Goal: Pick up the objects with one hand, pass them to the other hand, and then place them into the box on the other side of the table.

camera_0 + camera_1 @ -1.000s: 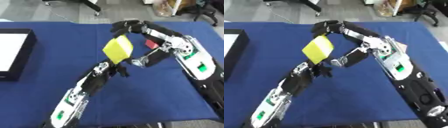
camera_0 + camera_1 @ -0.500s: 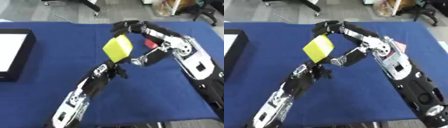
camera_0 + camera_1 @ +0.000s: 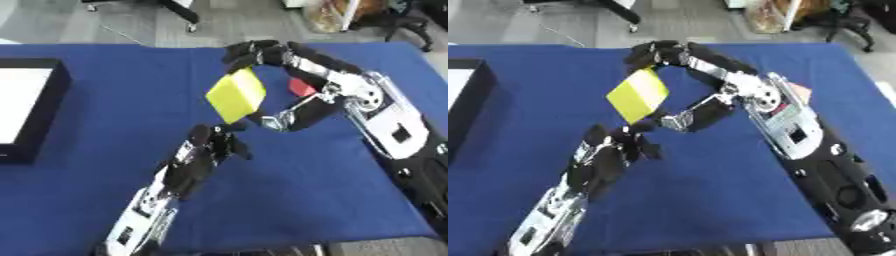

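Blue cloth (image 3: 105, 115) covers the table. Right hand (image 3: 254, 52) pinches a yellow block (image 3: 234, 95), held aloft at mid-table. Left hand (image 3: 214, 142) sits just below the block, fingers relaxed, not gripping it. Black box (image 3: 39, 107) stands at far left; the left eye view shows its white interior. A red object (image 3: 300, 87) shows clearly only there.

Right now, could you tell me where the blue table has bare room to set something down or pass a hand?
The blue cloth lies bare between the black box and the left hand, and along the near edge right of the left arm. The middle is crowded: the right hand holds the yellow block there, with a red object behind its arm.
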`<state>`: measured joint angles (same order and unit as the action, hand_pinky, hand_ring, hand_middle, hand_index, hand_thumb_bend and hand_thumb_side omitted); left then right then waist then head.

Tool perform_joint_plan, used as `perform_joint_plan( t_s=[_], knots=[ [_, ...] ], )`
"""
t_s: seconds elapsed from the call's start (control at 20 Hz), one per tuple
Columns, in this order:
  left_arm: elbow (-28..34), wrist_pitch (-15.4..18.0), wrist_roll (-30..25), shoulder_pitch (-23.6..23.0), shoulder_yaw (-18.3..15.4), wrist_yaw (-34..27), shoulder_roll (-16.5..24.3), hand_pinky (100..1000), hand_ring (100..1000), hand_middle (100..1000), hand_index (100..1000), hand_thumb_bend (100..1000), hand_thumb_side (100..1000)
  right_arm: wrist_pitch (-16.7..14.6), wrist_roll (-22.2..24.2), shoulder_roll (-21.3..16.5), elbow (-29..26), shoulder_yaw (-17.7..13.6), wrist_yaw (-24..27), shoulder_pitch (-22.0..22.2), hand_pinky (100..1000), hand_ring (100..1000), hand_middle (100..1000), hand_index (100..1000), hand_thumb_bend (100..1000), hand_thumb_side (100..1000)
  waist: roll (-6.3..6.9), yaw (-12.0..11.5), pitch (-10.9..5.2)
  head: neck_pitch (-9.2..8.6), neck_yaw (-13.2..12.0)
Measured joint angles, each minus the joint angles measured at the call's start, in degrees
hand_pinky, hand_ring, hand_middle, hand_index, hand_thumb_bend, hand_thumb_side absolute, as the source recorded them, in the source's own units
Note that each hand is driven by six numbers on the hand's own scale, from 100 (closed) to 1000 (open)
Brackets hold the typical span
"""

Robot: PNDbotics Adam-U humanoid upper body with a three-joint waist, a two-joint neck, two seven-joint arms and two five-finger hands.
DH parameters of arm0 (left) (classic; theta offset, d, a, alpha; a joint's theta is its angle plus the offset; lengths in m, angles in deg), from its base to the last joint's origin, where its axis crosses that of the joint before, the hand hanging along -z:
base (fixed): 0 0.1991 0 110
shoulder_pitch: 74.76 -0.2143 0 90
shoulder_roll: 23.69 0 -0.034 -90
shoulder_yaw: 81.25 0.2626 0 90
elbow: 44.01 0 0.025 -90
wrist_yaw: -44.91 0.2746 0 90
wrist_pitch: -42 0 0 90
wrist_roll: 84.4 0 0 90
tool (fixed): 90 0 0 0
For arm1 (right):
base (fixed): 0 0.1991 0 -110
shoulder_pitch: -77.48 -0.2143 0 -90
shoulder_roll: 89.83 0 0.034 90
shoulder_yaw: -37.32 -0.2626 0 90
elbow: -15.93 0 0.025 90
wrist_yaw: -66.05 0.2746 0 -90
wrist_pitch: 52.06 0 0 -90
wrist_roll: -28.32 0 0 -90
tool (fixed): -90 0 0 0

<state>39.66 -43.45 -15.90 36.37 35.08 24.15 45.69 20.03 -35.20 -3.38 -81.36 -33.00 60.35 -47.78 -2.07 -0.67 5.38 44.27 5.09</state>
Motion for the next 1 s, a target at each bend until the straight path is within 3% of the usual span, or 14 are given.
perform_joint_plan(
  t_s=[0.4,1.0],
  knots=[
    [0.0,0.3,-0.1,0.6,-0.1,-0.2,-0.5,962,637,504,853,610,843,-0.3,1.0,0.3,0.5,0.5,0.0,0.5,845,1000,864,432,100,100,-0.03,0.0,0.00,0.00,0.1],
    [-1.0,0.1,0.5,2.0,-0.1,-1.4,-1.5,960,639,509,854,538,793,-0.9,2.7,2.1,1.6,1.2,-0.2,0.9,845,1000,867,430,100,100,-0.19,0.1,0.02,0.00,0.1]
  ],
)
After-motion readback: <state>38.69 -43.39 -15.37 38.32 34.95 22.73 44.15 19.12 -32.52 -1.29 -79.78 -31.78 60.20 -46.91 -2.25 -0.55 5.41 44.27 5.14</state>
